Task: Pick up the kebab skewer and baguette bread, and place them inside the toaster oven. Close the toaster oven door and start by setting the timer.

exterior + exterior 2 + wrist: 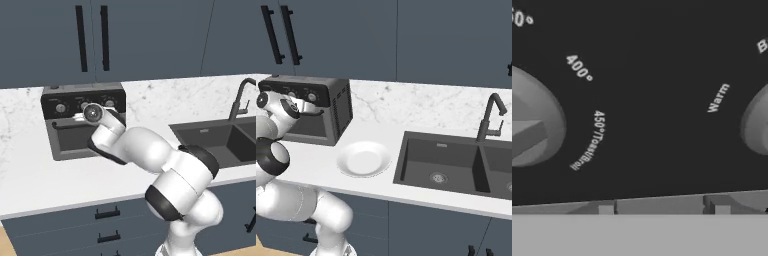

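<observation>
Crowding the toaster oven (85, 122) knobs (532, 125), end effector (80, 117) grip state unclear, white plate (363, 159) and sink (456, 167) alongside

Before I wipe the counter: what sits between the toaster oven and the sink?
A white plate lies on the counter between the toaster oven and the sink, seen in the right base view.

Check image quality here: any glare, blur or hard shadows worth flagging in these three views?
Left base view: flat, even rendered light, the toaster oven soft-edged. Right base view: the white plate clear against the pale counter, no glare. Hand view: very close, dial lettering legible but slanted, a knob cropped at the edge.
</observation>
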